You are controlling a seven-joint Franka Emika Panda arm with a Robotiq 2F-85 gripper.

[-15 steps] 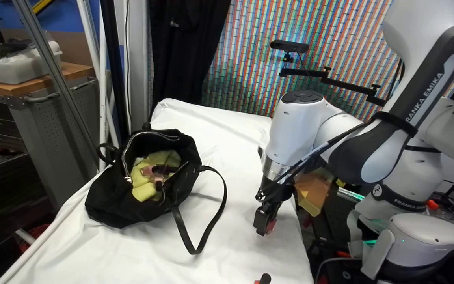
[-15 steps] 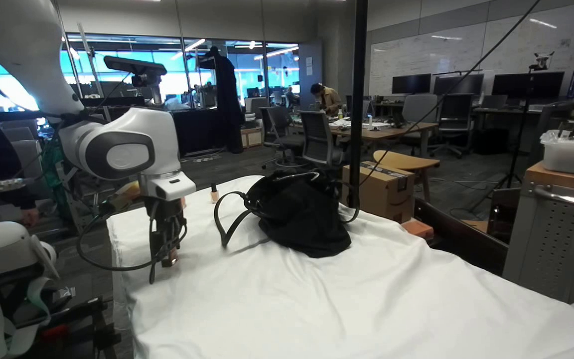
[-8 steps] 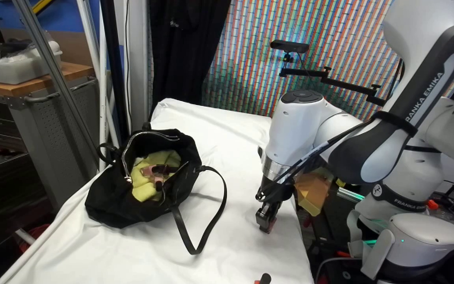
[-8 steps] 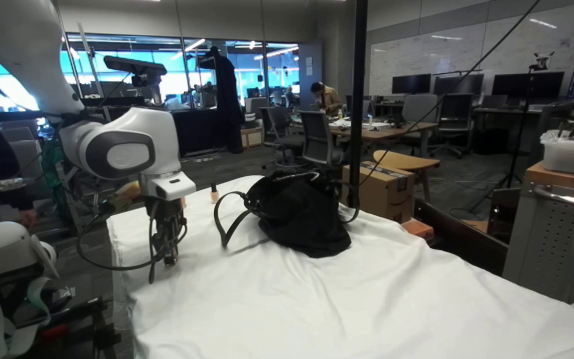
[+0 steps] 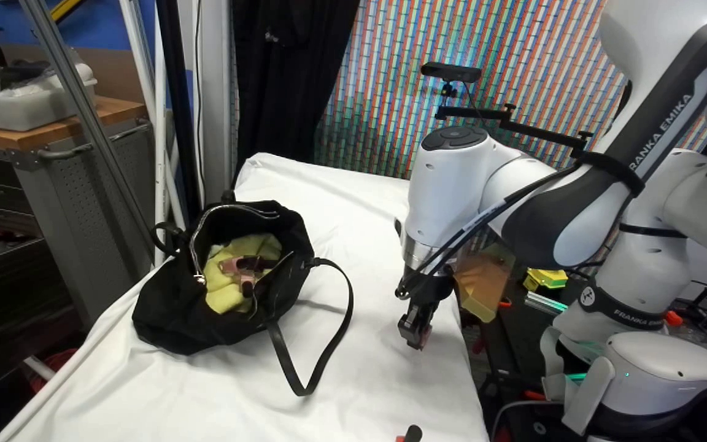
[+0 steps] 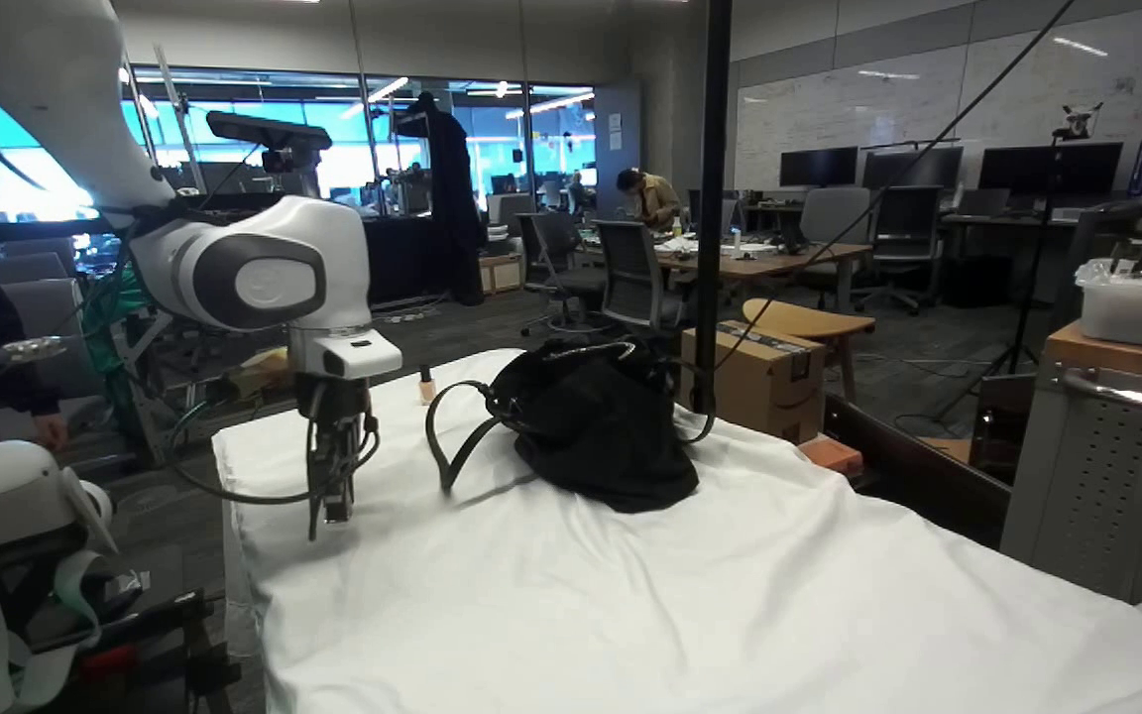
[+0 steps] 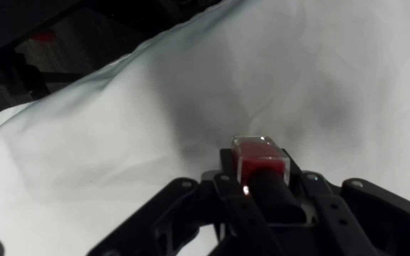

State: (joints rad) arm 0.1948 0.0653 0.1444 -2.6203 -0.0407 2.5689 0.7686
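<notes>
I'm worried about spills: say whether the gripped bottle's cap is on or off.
On: in the wrist view, the black cap sits on the red bottle held in the gripper.

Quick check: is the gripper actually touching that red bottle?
Touching. The wrist view shows the gripper closed on the red bottle, its jaws against both sides.
</notes>
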